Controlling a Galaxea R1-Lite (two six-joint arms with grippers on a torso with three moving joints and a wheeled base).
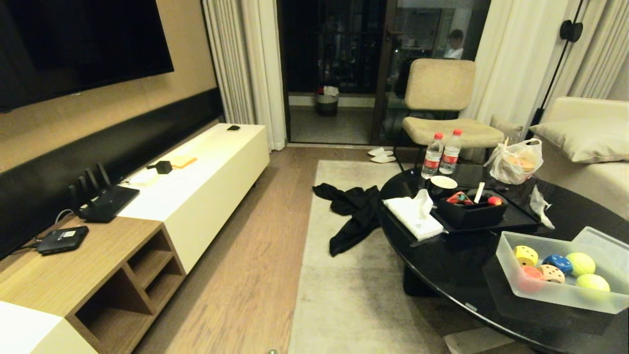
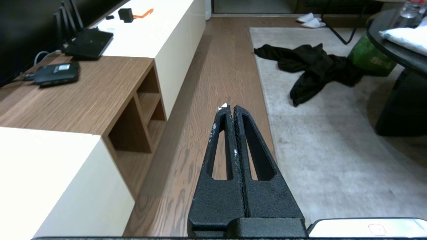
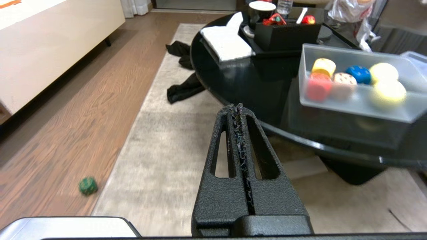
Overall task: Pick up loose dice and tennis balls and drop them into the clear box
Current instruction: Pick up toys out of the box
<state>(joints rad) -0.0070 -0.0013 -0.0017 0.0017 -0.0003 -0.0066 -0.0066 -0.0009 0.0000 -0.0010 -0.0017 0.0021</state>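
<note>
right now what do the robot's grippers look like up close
Both match: the left gripper and right gripper have matte black, rough-textured tapering fingers with long slot cutouts. The left's tips show white chipped specks. A pale grey housing edge sits beside each base.

The clear box (image 1: pixel 511 275) runs past the right edge of my head view, and its frosted wall blurs the red die (image 1: pixel 529 278) behind it. My arms are out of that view entirely. The pips on the green die (image 3: pixel 88 185) on the floor are too small to count.
</note>
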